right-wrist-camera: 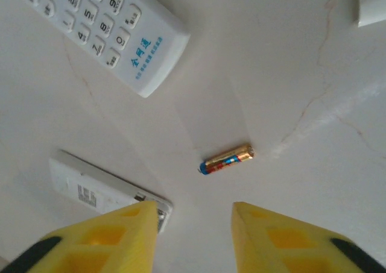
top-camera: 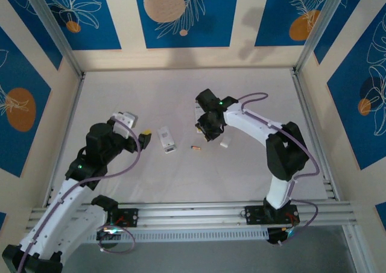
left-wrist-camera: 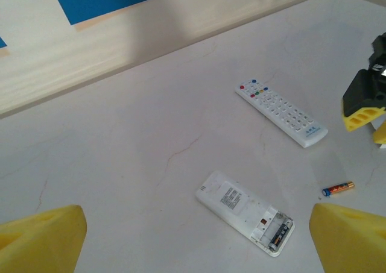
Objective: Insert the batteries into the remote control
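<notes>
A white remote lies face down with its battery bay uncovered, and one battery sits in the bay. A loose battery, gold with blue and red print, rests on the table just right of that remote; it is also in the left wrist view as the battery and from above as the battery. My right gripper hovers open just above this battery, nothing between its fingers. My left gripper is wide open, left of the face-down remote.
A second white remote lies face up, buttons showing, behind the battery and below my right arm. A small white cover piece lies right of the battery. The enclosure walls ring the white table.
</notes>
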Robot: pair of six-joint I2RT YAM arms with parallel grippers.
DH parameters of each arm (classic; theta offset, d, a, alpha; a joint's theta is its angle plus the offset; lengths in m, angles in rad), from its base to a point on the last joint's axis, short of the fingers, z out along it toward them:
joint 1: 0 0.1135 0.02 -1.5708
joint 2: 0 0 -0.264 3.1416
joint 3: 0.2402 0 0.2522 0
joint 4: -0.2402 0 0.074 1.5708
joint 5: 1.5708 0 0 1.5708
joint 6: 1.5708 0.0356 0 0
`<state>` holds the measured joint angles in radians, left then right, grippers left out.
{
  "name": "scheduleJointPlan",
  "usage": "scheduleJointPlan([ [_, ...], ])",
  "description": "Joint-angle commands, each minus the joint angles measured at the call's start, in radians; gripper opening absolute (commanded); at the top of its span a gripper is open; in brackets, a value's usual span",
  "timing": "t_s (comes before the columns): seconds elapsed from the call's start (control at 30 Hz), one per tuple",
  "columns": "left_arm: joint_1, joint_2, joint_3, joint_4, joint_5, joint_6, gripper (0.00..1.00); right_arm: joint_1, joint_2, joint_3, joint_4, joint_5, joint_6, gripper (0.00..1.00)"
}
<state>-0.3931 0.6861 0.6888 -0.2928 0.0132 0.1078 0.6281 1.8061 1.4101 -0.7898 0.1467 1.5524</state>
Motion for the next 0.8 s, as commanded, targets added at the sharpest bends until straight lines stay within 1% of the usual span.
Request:
scheduleJointPlan([
  [0.0, 0.0, -0.006, -0.003, -0.004, -0.024, 0.007, 0.95, -0.003, 0.051, 0.073, 0.012, 0.02, -0.165, 0.35],
  [0.07, 0.0, -0.006, 0.002, -0.008, -0.016, 0.009, 0.95, -0.001, 0.099, 0.131, 0.061, 0.007, -0.542, 0.35],
  [0.17, 0.0, -0.014, 0.003, -0.006, -0.008, 0.011, 0.96, 0.053, 0.145, 0.19, 0.0, 0.014, -1.053, 0.37],
  [0.2, 0.0, -0.013, 0.002, -0.004, -0.006, 0.011, 0.96, 0.076, 0.148, 0.186, -0.034, 0.064, -1.163, 0.37],
  [0.27, 0.0, -0.01, 0.004, -0.004, 0.003, 0.012, 0.96, 0.09, 0.154, 0.173, -0.091, 0.053, -1.363, 0.37],
  [0.37, 0.003, -0.002, 0.006, -0.004, 0.014, 0.012, 0.97, 0.1, 0.176, 0.16, -0.143, 0.073, -1.503, 0.37],
  [0.4, 0.004, 0.002, 0.005, -0.005, 0.014, 0.012, 0.97, 0.103, 0.183, 0.155, -0.147, 0.086, -1.529, 0.37],
  [0.47, 0.005, 0.006, 0.002, -0.006, 0.013, 0.01, 0.97, 0.105, 0.199, 0.152, -0.152, 0.065, -1.567, 0.39],
  [0.63, 0.005, 0.021, 0.002, -0.008, 0.005, 0.013, 0.97, 0.116, 0.271, 0.177, -0.164, 0.115, -1.6, 0.45],
  [0.73, 0.007, 0.026, 0.0, -0.008, 0.001, 0.016, 0.97, 0.117, 0.316, 0.195, -0.166, 0.114, -1.598, 0.45],
  [0.77, 0.006, 0.026, -0.001, -0.009, -0.003, 0.016, 0.98, 0.12, 0.328, 0.199, -0.165, 0.113, -1.596, 0.43],
])
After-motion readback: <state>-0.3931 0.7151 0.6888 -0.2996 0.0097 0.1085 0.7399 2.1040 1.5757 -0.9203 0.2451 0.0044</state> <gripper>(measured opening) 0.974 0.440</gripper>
